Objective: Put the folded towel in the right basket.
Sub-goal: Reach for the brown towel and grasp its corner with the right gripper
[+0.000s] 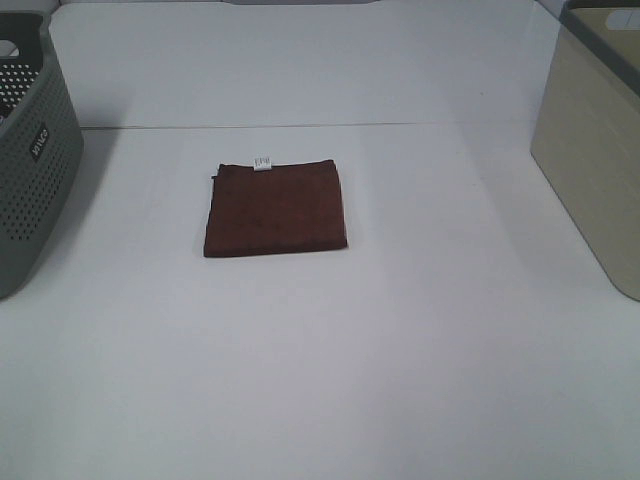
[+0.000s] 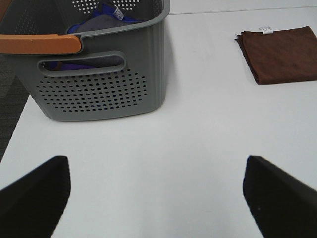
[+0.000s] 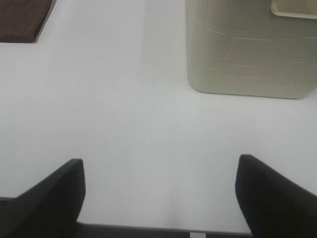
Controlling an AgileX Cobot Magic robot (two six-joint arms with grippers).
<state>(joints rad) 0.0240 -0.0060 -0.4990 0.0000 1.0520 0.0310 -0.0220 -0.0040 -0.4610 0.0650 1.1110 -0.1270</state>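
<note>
From the high camera, the folded towel point(image 1: 276, 209) lies flat on the white surface point(image 1: 330, 380). It is dark brown and sits about midway between the near and far edges, a little toward the left edge. A small white label point(image 1: 262, 163) shows at its far hem. The grey perforated left basket point(image 1: 30, 160) stands at the left edge. The beige right basket point(image 1: 590, 150) stands at the right edge. The towel is well apart from both and touches neither.

In the left wrist camera, the left tool point(image 2: 156, 196) has its two dark fingers point(image 2: 34, 193) spread wide apart, with only bare surface between them. Beyond it stands the left basket point(image 2: 99, 94), which has an orange handle point(image 2: 39, 43) along its rim and some blue and grey cloth point(image 2: 101, 17) inside. The folded towel point(image 2: 280, 54) lies well apart from that basket.

In the right wrist camera, the right tool point(image 3: 158, 193) is likewise spread apart and grips nothing, and the near edge of the surface shows just under it. The right basket point(image 3: 247, 49) stands on the surface beyond it. One corner of the folded towel point(image 3: 22, 20) shows well away from that basket.
</note>
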